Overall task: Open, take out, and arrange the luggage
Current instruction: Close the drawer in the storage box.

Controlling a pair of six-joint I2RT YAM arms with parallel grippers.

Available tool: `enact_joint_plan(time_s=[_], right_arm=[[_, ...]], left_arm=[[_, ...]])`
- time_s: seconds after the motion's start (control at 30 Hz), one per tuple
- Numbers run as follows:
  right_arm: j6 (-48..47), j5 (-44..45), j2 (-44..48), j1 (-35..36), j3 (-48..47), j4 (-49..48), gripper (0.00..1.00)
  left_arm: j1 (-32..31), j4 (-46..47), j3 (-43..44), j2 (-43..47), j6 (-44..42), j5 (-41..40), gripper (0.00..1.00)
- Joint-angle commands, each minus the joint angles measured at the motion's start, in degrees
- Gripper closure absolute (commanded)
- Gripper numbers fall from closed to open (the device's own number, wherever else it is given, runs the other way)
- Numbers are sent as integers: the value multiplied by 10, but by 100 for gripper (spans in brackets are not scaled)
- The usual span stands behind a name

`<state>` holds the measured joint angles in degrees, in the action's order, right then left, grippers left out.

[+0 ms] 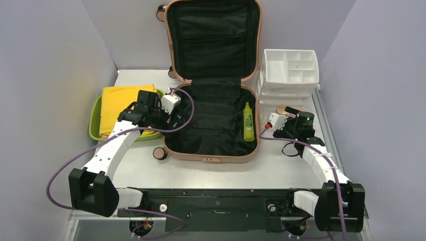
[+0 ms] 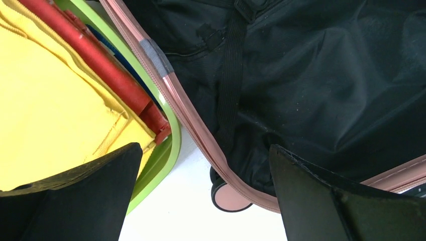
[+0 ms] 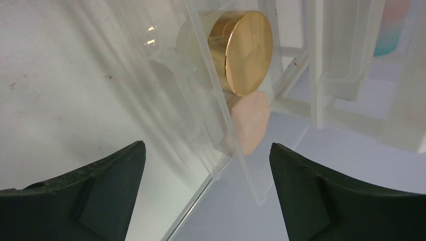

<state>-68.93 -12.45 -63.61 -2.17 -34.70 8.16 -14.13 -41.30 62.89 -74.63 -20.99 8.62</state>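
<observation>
The luggage point(image 1: 221, 156) is a salmon-pink hard-shell suitcase lying open on the table, with its lid point(image 1: 213, 35) upright against the back wall. A lime-green bottle point(image 1: 248, 122) lies on its black lining. My left gripper point(image 1: 168, 119) hangs open over the suitcase's left rim point(image 2: 191, 120), near a caster wheel point(image 2: 228, 198), with nothing between its fingers point(image 2: 100, 196). My right gripper point(image 1: 277, 119) stands open to the right of the suitcase. It faces a clear drawer point(image 3: 221, 125) that holds a gold-capped jar point(image 3: 246, 50).
A lime-green tub point(image 1: 95, 120) left of the suitcase holds a folded yellow cloth point(image 1: 120, 108) and a red item point(image 2: 100, 60). A white drawer organizer point(image 1: 291, 68) stands at the back right. Grey walls close in the sides and the back.
</observation>
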Motion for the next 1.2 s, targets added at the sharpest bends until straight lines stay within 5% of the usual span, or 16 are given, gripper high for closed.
enact_joint_plan(time_s=[0.0, 0.27, 0.73, 0.8, 0.97, 1.17], right_arm=[[-17, 9, -43, 7, 26, -226, 11], [-3, 63, -122, 14, 68, -450, 12], [30, 143, -227, 40, 16, -555, 17], [52, 146, -200, 45, 14, -514, 16], [194, 36, -102, 26, -63, -172, 11], [415, -18, -14, -14, -52, -85, 15]], left_arm=[[3, 39, 2, 8, 17, 26, 4], [26, 43, -19, 18, 23, 43, 4], [67, 51, -26, 31, 36, 71, 4], [69, 52, -29, 34, 37, 75, 4], [71, 54, -32, 45, 37, 84, 4], [72, 58, -30, 42, 39, 88, 4]])
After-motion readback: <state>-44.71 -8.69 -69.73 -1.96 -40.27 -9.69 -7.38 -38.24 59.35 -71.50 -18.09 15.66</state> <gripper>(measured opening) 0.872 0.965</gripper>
